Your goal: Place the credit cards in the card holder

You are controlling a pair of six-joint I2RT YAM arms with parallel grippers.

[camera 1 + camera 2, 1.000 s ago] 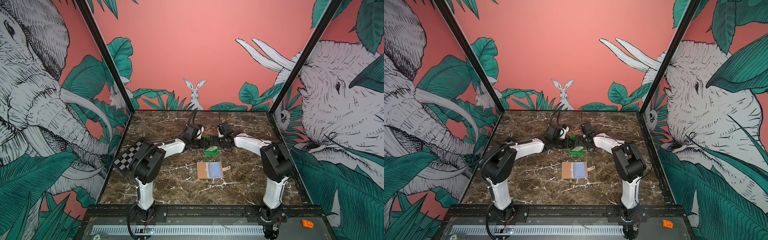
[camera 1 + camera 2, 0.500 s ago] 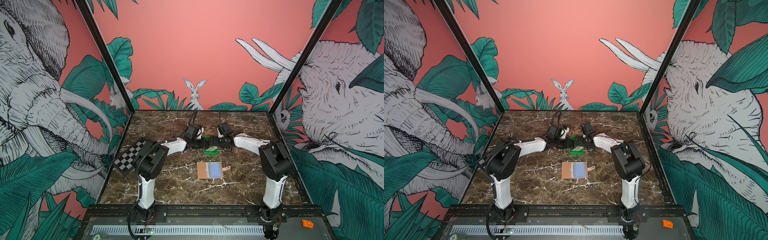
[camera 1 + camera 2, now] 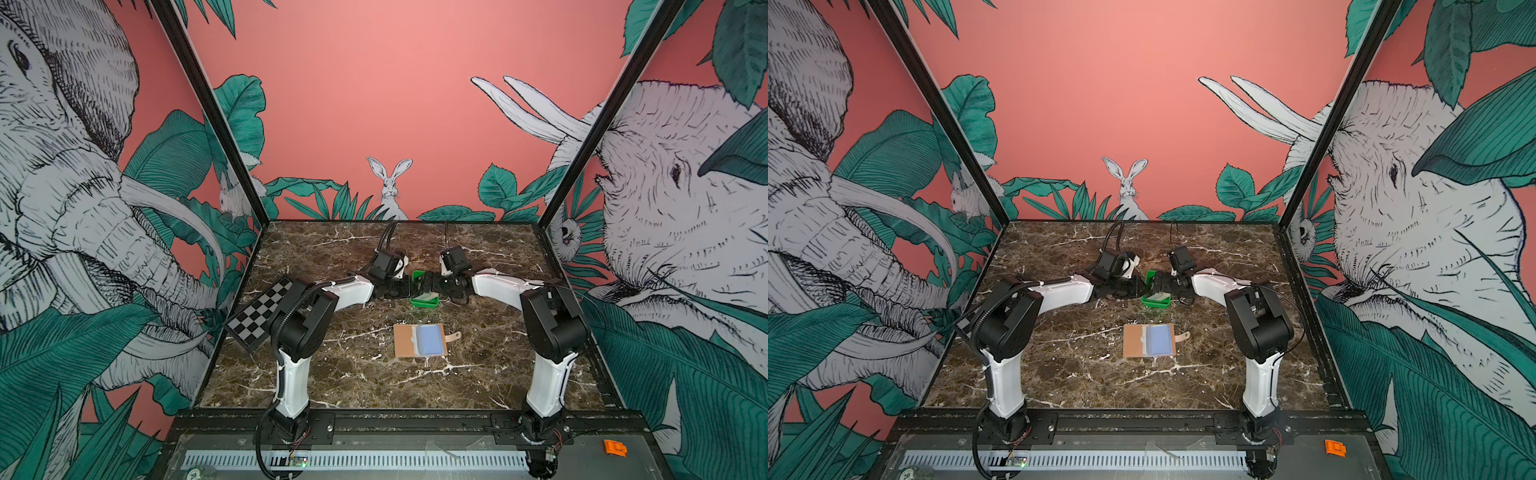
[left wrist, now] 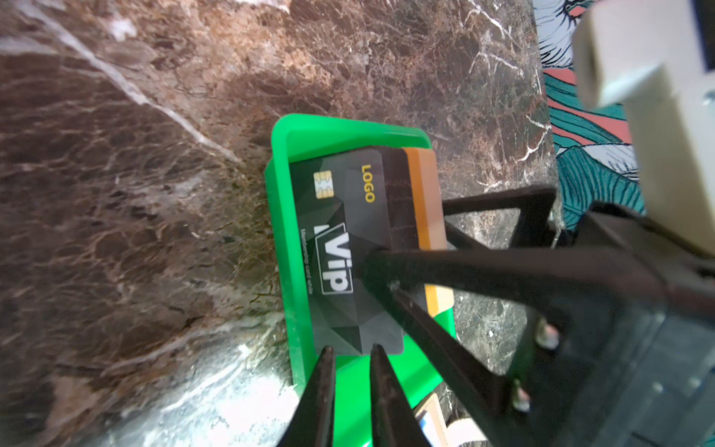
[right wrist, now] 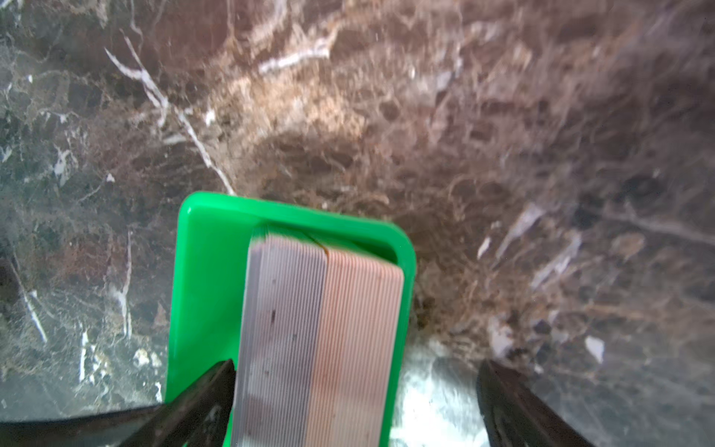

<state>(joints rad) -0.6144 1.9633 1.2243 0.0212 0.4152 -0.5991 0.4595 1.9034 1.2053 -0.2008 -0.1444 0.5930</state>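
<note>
At the far middle of the brown marble-patterned tabletop (image 3: 353, 374), a small green plastic tray (image 3: 424, 302) sits with both arms reaching in from opposite sides. In the tray lies a black plastic card printed with white "VIP" (image 4: 340, 216), on the face of a thick stack of many cards, whose packed edges show as a grey band (image 4: 398, 193) and a tan band. The left end effector (image 4: 352, 348) has its fingers close together with a slim gap, tips at the black card's short edge; whether they pinch it cannot be told. The right end effector (image 5: 358, 363) is spread wide, one finger over the cards inside the tray, the other outside its wall. Nearer the front, apart from the tray, the tan-brown leather-like bifold card holder (image 3: 405, 340) lies open flat, a light blue card (image 3: 430, 338) in its right half.
</note>
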